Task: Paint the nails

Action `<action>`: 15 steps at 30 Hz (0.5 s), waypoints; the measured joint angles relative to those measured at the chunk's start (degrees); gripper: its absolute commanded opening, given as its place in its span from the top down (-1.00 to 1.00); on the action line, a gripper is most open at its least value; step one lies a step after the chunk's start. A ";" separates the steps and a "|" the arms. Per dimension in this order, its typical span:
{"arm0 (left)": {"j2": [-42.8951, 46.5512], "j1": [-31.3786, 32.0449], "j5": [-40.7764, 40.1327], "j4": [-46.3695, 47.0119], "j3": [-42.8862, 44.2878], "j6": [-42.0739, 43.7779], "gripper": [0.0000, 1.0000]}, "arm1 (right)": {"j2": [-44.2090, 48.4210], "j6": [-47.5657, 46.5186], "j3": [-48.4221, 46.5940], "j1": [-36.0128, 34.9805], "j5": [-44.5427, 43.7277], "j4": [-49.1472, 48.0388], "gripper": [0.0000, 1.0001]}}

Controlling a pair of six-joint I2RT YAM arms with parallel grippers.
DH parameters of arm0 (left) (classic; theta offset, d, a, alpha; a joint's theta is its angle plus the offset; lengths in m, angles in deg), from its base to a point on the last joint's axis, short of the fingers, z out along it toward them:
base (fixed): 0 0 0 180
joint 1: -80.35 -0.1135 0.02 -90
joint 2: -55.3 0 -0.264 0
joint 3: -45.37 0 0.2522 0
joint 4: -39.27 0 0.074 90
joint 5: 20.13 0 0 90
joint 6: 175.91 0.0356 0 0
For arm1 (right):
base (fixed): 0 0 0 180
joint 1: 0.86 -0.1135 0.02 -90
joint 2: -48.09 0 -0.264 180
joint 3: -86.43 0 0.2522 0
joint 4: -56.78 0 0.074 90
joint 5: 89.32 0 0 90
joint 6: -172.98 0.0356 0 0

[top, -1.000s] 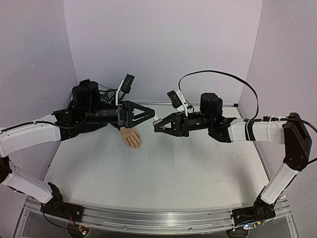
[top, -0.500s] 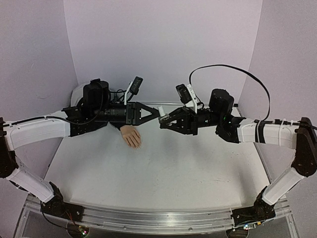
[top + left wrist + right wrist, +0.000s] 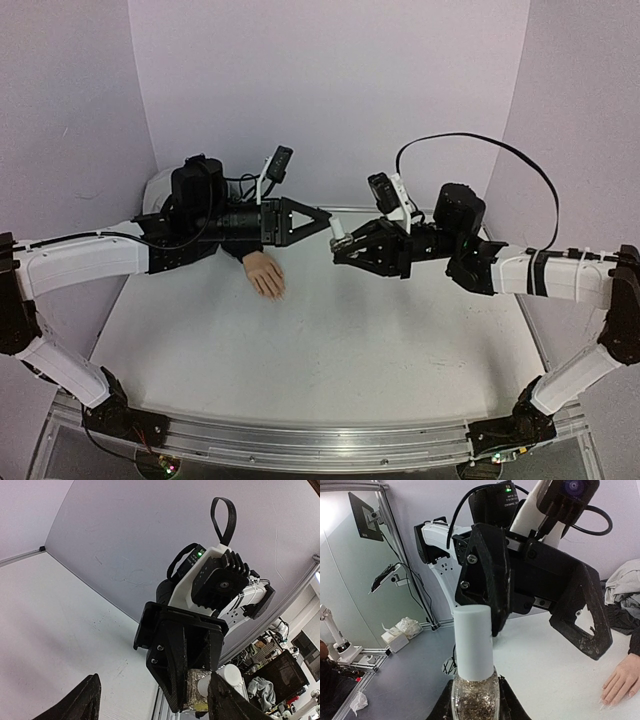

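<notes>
Lying at ten o'clock on the table (image 3: 300,350), the mannequin hand (image 3: 265,272) points its nails (image 3: 277,293) toward five o'clock. At its one o'clock the left gripper (image 3: 322,222) hangs, fingers apart, facing the glitter bottle (image 3: 474,690) clamped in the right gripper (image 3: 343,252).

Top view: nails (image 3: 274,292) too small to resolve; wrist of mannequin hand (image 3: 265,274) hidden beneath left arm (image 3: 190,235). Right wrist view: bottle (image 3: 474,690) base cut off at bottom edge; mannequin hand cut off at lower right.
</notes>
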 measured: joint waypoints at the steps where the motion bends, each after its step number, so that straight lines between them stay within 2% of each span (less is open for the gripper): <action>1: 0.00 0.04 -0.26 0.42 0.00 -0.02 -0.48 | 0.17 -0.04 0.11 0.17 -0.13 -0.02 1.00; 15: -0.46 0.63 1.20 5.92 0.02 -0.72 -0.47 | 0.61 -0.81 -0.02 0.42 1.05 -1.99 1.00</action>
